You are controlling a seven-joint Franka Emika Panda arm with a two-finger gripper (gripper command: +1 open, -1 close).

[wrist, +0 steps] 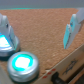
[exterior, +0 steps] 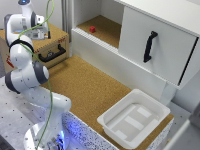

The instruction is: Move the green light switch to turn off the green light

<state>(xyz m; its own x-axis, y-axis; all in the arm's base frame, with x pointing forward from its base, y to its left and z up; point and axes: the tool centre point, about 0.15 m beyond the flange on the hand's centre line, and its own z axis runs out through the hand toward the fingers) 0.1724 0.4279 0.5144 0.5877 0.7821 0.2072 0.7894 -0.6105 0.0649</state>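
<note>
Hovering gripper (wrist: 40, 30), jaws apart, near lit buttons (wrist: 23, 64)

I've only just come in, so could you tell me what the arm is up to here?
The Panda arm is reaching over the cork-topped box. Its gripper hangs open over the cork, holding nothing. Two round lit lights sit close by in the wrist view. No switch is identifiable in these pictures.

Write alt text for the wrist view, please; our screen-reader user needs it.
Open gripper hovering over a cork surface, one blurry fingertip at each side of the frame. Two round silver-rimmed lights sit on the cork, both glowing: one fully visible, one cut off by the frame edge.
</note>
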